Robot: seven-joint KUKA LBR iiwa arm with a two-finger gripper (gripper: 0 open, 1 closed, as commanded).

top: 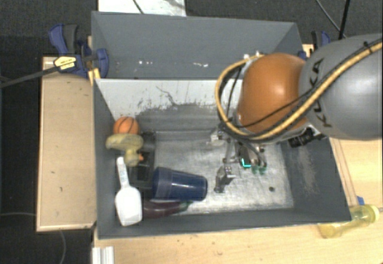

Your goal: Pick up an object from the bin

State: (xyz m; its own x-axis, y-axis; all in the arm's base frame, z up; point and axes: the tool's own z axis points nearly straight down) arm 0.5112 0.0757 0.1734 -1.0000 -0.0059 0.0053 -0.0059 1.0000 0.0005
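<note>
My gripper hangs low over the bare floor of the bin, right of centre, under the orange wrist cover. Its fingers stand apart and open, one dark fingertip near the floor, with nothing between them. The nearest loose thing is a dark blue cup lying on its side just to the left of that fingertip, not touching it. A dark maroon thing lies under the cup's front edge.
Along the left wall lie a white scoop, a black block, a tan mushroom-shaped piece and an orange ball. The arm covers the bin's right rear part.
</note>
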